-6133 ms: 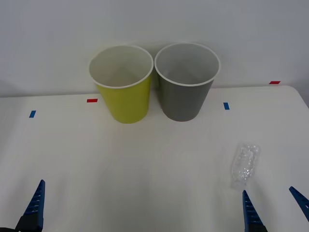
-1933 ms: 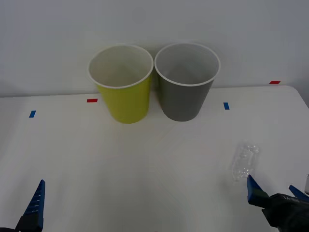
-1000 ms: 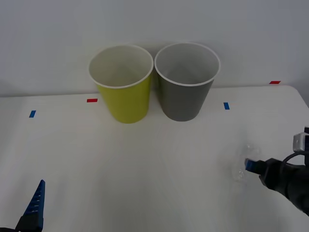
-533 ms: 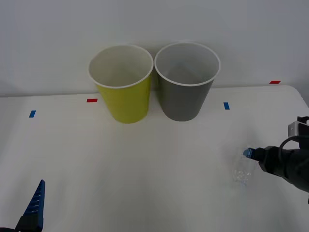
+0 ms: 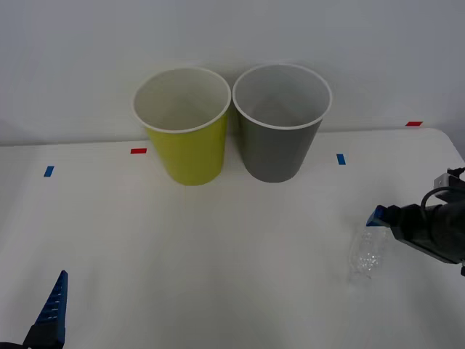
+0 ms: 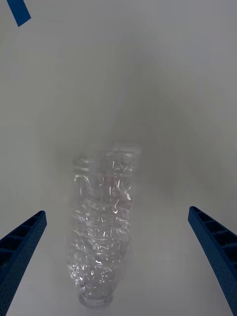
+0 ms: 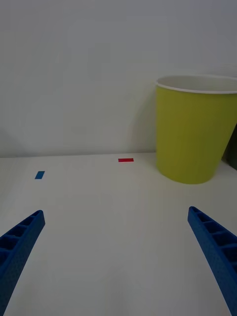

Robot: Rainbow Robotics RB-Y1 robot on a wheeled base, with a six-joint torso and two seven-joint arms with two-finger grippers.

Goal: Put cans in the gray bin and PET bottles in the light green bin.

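A small clear crinkled PET bottle [image 5: 365, 253] lies on the white table at the right. My right gripper [image 6: 117, 212] is open and comes at it from the right. In the right wrist view its blue fingers [image 6: 22, 242] stand on either side of the bottle [image 6: 101, 232] without touching it. One fingertip [image 5: 376, 215] shows by the bottle's far end. At the back stand the light green bin [image 5: 185, 145] and, touching it on the right, the gray bin [image 5: 277, 142], both upright. My left gripper [image 7: 116, 215] waits open near the front left edge. Cans are out of view.
Small tape marks lie on the table: blue [image 5: 49, 171] and red [image 5: 138, 151] to the left of the bins, blue [image 5: 340, 159] and red [image 5: 413, 124] to the right. A white wall rises just behind the bins. The table's right edge [image 5: 456, 149] runs close to my right arm.
My right gripper has moved from the table's front edge up to the bottle, and its fingertip now sits by the bottle's far end. The bottle, the bins and the left arm stayed put.
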